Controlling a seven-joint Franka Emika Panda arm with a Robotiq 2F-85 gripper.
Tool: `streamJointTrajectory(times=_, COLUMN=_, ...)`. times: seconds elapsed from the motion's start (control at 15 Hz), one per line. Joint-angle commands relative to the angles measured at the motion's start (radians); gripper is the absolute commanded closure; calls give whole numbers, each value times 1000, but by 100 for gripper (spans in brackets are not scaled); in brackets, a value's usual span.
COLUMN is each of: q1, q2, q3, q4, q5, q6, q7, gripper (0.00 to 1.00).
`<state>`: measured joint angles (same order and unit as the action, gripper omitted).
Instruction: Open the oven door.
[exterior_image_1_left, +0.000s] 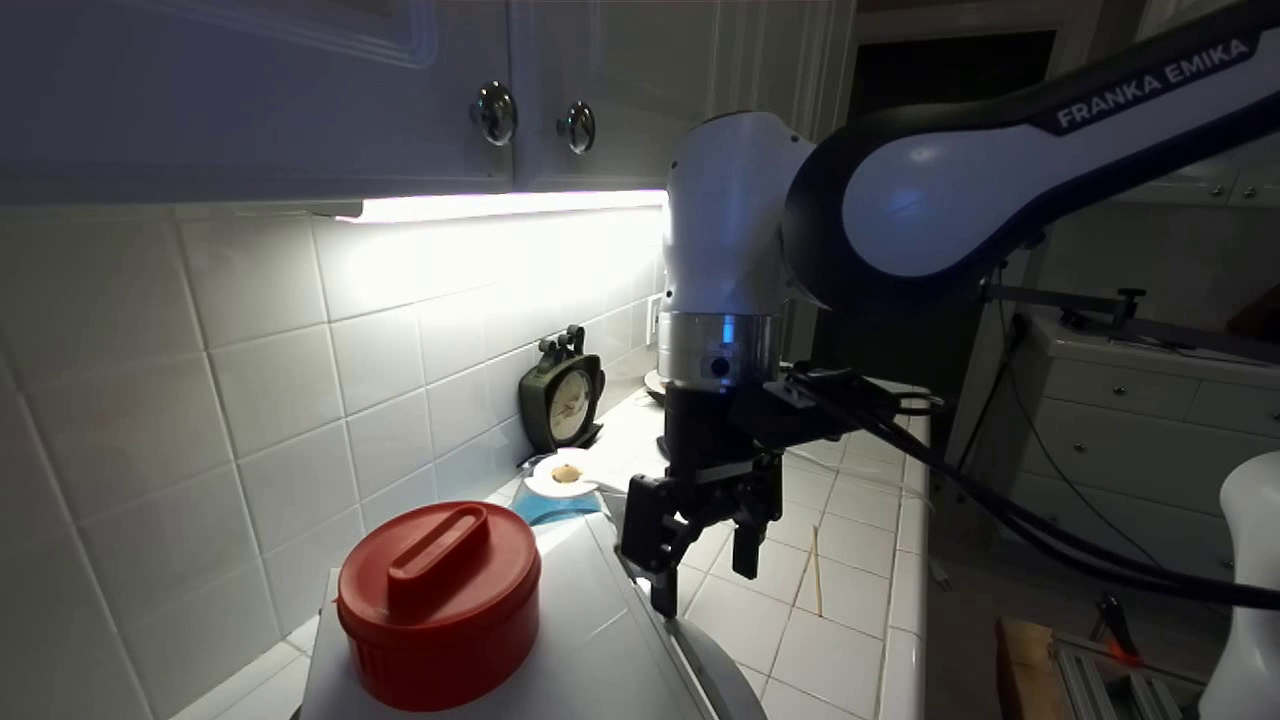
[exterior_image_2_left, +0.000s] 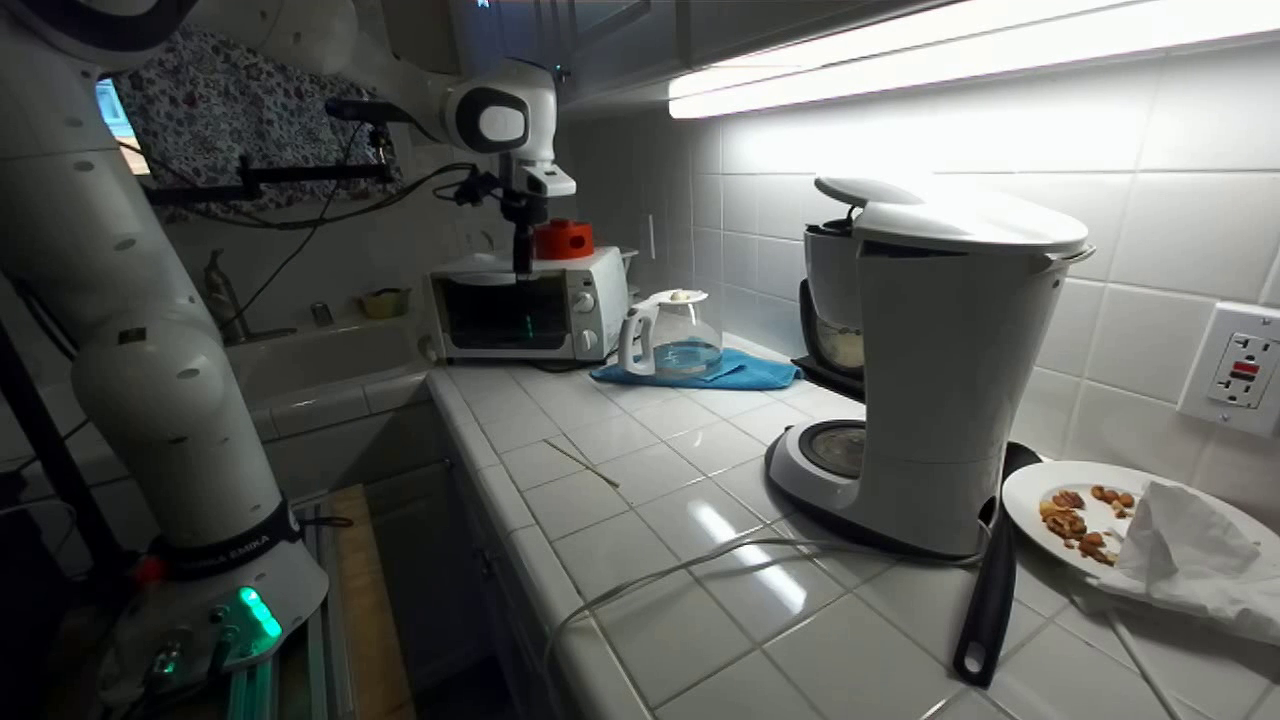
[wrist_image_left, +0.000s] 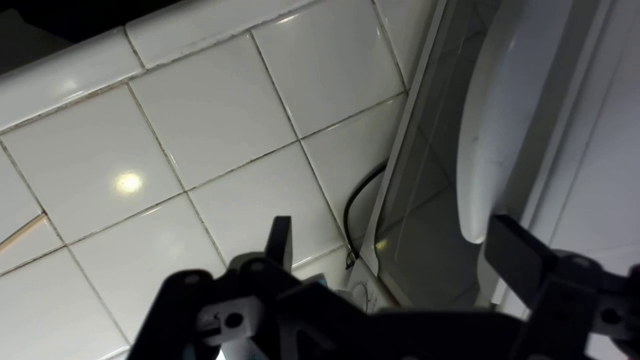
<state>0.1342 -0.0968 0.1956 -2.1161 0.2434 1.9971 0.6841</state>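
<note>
Oven door (exterior_image_2_left: 505, 314), closed on the front of the toaster oven (exterior_image_2_left: 608, 292). We judge opening not yet begun; the whole pull remains. We count one handle (wrist_image_left: 492, 115), two visible knobs (exterior_image_2_left: 585, 301), one red container (exterior_image_1_left: 440, 610) on top, and one gripper (exterior_image_1_left: 705, 592), spread wide near the handle, contact uncertain.

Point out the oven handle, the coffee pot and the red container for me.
Oven handle (wrist_image_left: 495, 120), wrist view, on its white bar.
Coffee pot (exterior_image_2_left: 685, 332), in an exterior view, on its glass side.
Red container (exterior_image_1_left: 458, 598), in an exterior view, on its lid.
</note>
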Motion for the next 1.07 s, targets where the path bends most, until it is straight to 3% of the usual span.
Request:
streamJointTrajectory(times=0.0, q1=13, q2=28, q3=2, q4=37, q5=32, q6=-28, q7=35, gripper=0)
streamJointTrajectory(times=0.07, q1=13, q2=29, q3=3, q4=38, q5=22, q6=-31, q7=42, gripper=0)
streamJointTrajectory(times=0.27, q1=13, q2=33, q3=3, q4=42, q5=11, q6=-45, q7=54, gripper=18)
streamJointTrajectory(times=0.47, q1=13, q2=35, q3=2, q4=44, q5=7, q6=-55, q7=62, gripper=17)
streamJointTrajectory(times=0.73, q1=12, q2=37, q3=1, q4=45, q5=-2, q6=-75, q7=70, gripper=30)
streamJointTrajectory(times=0.8, q1=12, q2=37, q3=0, q4=43, q5=-3, q6=-81, q7=71, gripper=26)
streamJointTrajectory(times=1.0, q1=11, q2=36, q3=-2, q4=35, q5=-3, q6=-99, q7=73, gripper=31)
